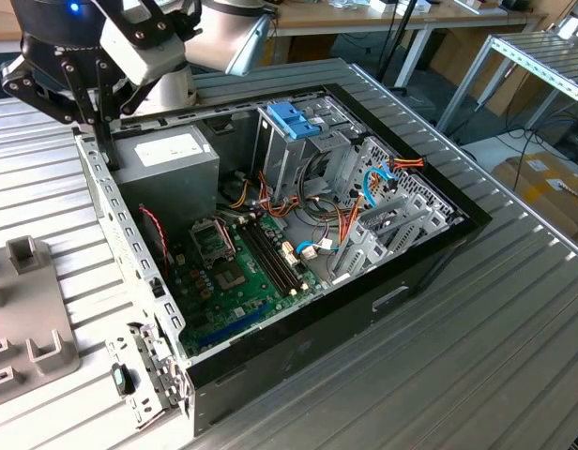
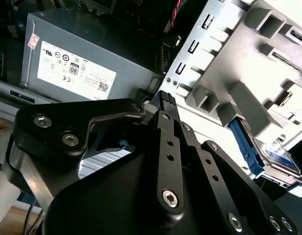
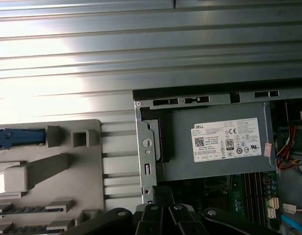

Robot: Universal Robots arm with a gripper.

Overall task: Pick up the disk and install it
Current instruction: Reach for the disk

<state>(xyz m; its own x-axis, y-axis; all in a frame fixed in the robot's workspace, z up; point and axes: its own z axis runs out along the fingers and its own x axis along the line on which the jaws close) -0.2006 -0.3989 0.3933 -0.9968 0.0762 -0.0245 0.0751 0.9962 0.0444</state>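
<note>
From my remote station: the gripper (image 2: 164, 97), fingers pinched together and holding nothing, hangs over the corner of the open computer case (image 1: 317, 347), beside the boxy grey power supply (image 3: 214, 147). The disk (image 2: 276, 155), in its light-blue carrier, lies well apart in a grey moulded fixture (image 3: 67, 166) on the ribbed metal tabletop (image 3: 141, 49), bare ridges between fixture and case wall.

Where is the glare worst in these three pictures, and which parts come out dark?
First wrist view: glare washes out the ribbed metal table beside the computer case. Second wrist view: the grey fixture plate is bleached by light, the pincer in front dark. Exterior view: even light, no strong glare, shade inside the case by the power supply.
</note>
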